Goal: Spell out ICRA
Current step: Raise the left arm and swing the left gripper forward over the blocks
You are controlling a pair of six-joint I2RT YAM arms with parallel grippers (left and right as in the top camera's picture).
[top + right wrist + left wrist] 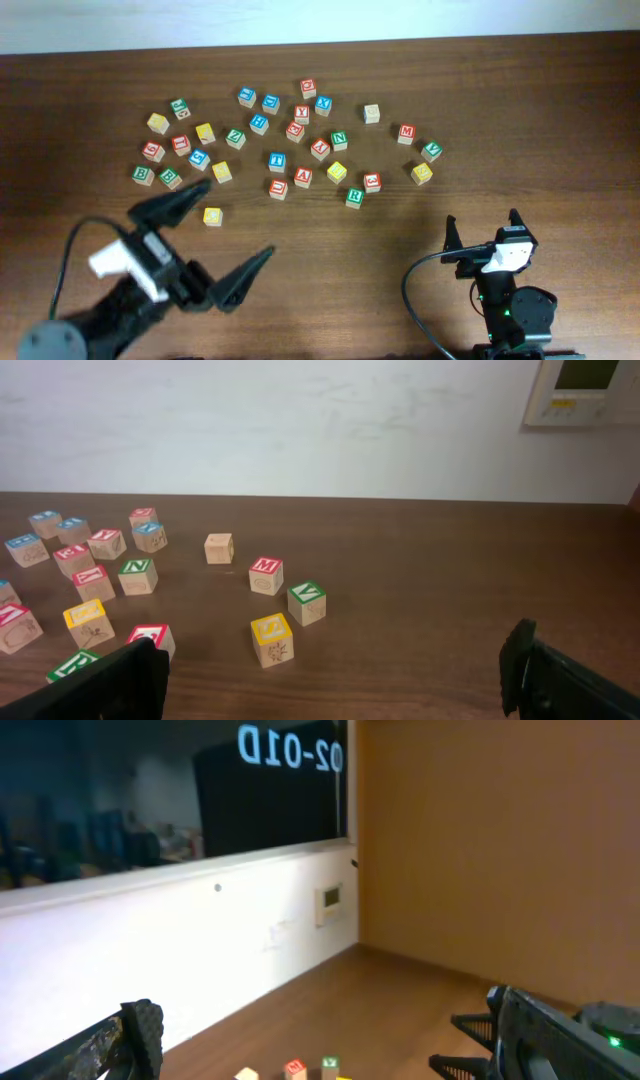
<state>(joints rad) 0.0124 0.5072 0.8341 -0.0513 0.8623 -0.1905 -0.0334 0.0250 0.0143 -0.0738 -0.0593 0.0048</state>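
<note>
Small wooden letter cubes lie scattered across the far middle of the brown table [560,120]. Among them I read a red A [303,177] and a green R [354,197]; the I and the C I cannot pick out at this size. The R shows again at the lower left edge of the right wrist view [72,663]. My left gripper [232,224] hovers wide open just near of the cluster, with nothing between its fingers [140,1032]. At the near right, my right gripper [482,220] also stands wide open and holds nothing, its dark fingertips [135,678] framing bare table.
A red cube marked 3 [372,182] sits beside the R. To the right lie a red M [265,573], a green-topped cube [307,601] and a yellow one [272,638]. A lone yellow cube [212,216] lies by the left gripper. A white wall runs behind the table.
</note>
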